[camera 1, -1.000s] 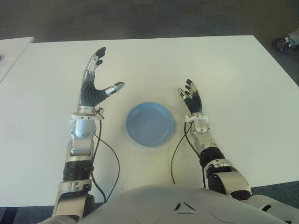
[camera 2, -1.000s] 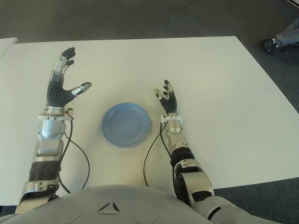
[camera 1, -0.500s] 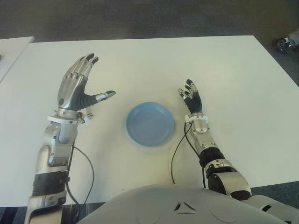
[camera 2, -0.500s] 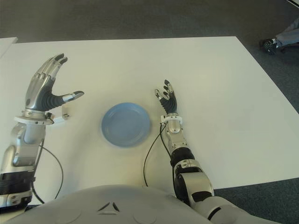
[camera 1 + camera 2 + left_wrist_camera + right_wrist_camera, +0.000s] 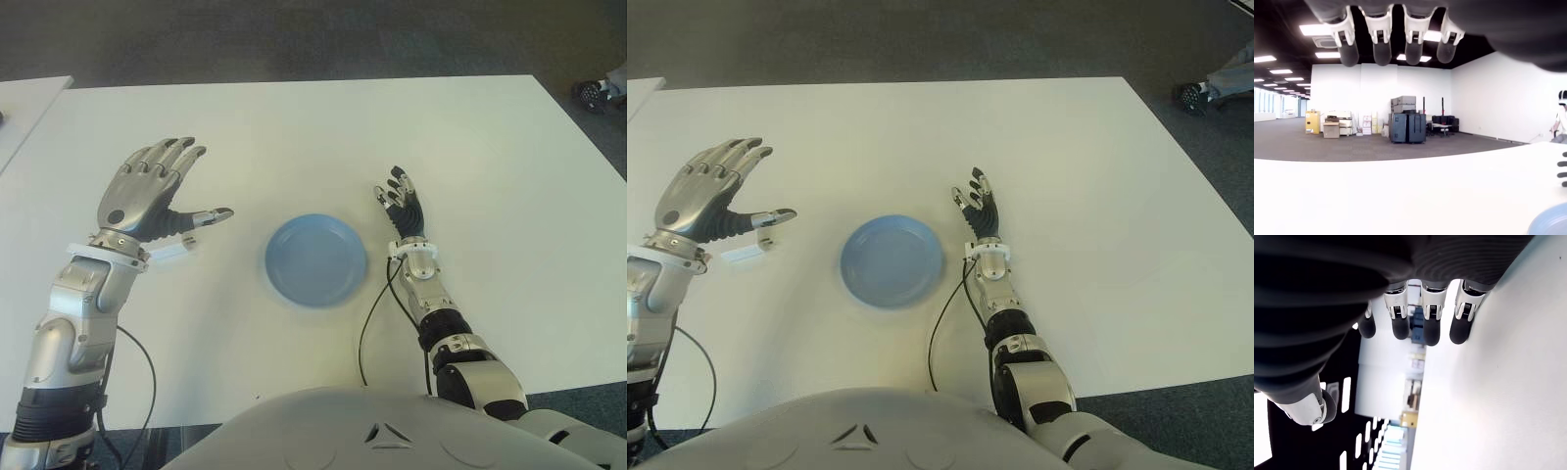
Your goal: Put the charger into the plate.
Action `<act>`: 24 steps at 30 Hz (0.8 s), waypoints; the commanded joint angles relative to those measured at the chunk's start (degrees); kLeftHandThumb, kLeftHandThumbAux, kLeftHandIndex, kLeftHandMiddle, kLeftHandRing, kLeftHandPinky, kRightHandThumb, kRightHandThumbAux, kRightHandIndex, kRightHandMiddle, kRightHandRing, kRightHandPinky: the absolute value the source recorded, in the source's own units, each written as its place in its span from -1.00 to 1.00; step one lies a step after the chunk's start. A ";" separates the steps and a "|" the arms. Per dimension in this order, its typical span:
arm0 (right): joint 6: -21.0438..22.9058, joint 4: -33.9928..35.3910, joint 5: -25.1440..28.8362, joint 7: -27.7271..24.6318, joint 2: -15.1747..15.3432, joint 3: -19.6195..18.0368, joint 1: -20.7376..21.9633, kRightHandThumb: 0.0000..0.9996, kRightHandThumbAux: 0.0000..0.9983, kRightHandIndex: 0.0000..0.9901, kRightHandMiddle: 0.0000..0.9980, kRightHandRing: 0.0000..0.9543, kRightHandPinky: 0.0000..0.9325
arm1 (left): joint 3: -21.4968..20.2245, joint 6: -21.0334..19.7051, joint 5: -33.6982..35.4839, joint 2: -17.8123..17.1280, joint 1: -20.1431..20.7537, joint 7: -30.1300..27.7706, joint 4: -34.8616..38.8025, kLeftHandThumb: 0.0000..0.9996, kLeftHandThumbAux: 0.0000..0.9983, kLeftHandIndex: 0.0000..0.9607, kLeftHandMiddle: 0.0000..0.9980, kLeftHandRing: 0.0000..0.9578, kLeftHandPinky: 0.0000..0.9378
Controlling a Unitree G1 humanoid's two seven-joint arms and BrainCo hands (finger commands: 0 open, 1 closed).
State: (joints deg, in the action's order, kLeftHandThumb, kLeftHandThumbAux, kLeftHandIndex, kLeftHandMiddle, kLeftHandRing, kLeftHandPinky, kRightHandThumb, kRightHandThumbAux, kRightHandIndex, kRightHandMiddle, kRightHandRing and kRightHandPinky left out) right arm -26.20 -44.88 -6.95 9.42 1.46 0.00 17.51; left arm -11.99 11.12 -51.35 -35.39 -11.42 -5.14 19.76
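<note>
The white charger (image 5: 752,251) lies flat on the white table (image 5: 323,137), left of the blue plate (image 5: 315,260). My left hand (image 5: 168,188) hovers just above and behind the charger, palm down, fingers spread and holding nothing; its thumb tip points toward the plate. The plate is empty; its rim (image 5: 1553,224) shows in the left wrist view. My right hand (image 5: 396,203) shows beside the plate on its right, fingers relaxed and empty. In the right wrist view the fingers (image 5: 1427,323) are extended along the table.
Black cables (image 5: 370,323) trail from both wrists toward my body. A second white table (image 5: 22,110) adjoins at the far left. A person's shoe (image 5: 596,90) is on the floor past the table's far right corner.
My left hand swung left and lowered, turning from upright to palm down, and the charger came into view under it. The right hand and the plate stayed still.
</note>
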 commanded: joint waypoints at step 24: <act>4.54 -0.60 0.38 -0.87 0.03 0.15 -2.59 -0.45 0.17 -0.94 -0.80 -0.78 -0.70 | 0.84 -1.68 3.98 -11.11 -3.14 -14.25 -0.46 -0.27 -0.87 -1.00 -1.00 -1.00 -1.00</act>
State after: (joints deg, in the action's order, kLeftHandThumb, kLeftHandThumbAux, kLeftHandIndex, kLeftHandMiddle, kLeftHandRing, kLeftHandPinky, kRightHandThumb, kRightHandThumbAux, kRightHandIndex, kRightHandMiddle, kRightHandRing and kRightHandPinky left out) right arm -25.14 -44.01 -6.73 9.25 1.74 -0.02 17.30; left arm -11.98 10.28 -48.88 -45.53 -14.28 -16.28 19.98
